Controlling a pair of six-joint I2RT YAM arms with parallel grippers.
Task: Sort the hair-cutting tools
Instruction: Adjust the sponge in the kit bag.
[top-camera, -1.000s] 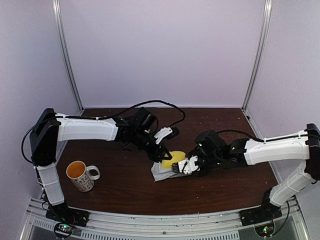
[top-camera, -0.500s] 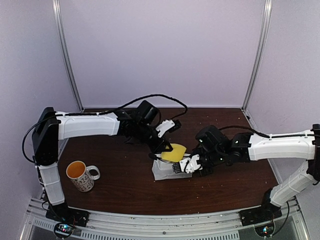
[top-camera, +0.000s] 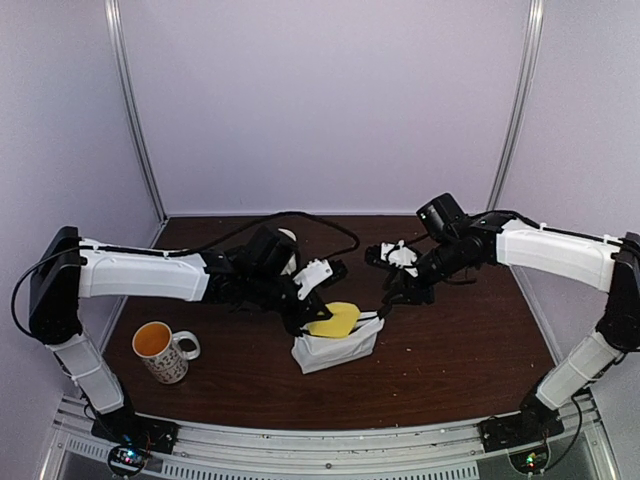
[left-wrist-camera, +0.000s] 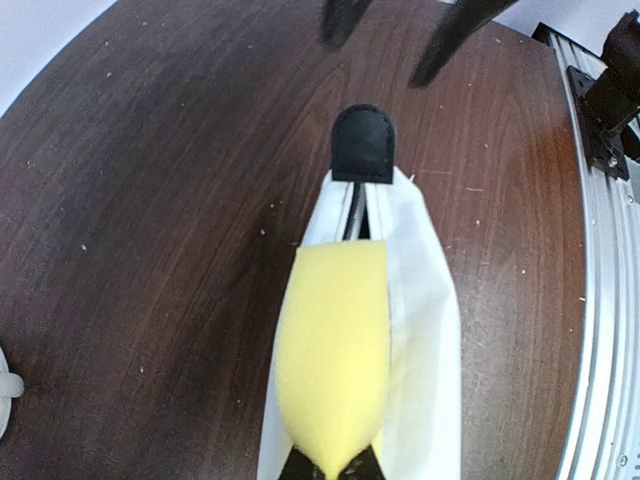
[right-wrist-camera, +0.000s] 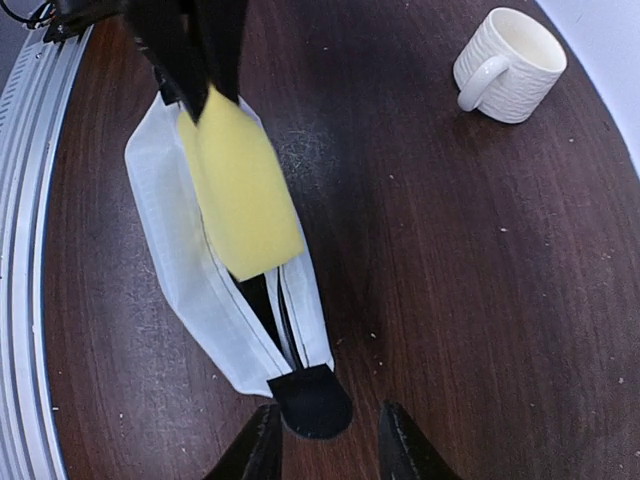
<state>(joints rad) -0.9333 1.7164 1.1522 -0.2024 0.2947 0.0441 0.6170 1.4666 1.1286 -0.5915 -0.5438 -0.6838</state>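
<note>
My left gripper (left-wrist-camera: 330, 470) is shut on the yellow sponge block (left-wrist-camera: 335, 350) and holds it over the open mouth of the white zip pouch (left-wrist-camera: 425, 330), mid-table in the top view (top-camera: 335, 348). My right gripper (right-wrist-camera: 330, 445) is open and empty, hovering above the pouch's black end tab (right-wrist-camera: 313, 400); in the top view it (top-camera: 390, 285) is raised, back right of the pouch. Something dark (right-wrist-camera: 258, 298) shows inside the pouch slot; I cannot tell which tool it is. No scissors, comb or clipper shows in the open.
A patterned mug (top-camera: 163, 350) with orange inside stands front left. A white ribbed mug (right-wrist-camera: 510, 50) stands behind the left arm, partly hidden in the top view (top-camera: 287, 238). The metal rail (left-wrist-camera: 600, 250) marks the near table edge.
My right gripper has pulled up and back to the right, away from the pouch. The left arm has drawn back slightly, sponge still held.
</note>
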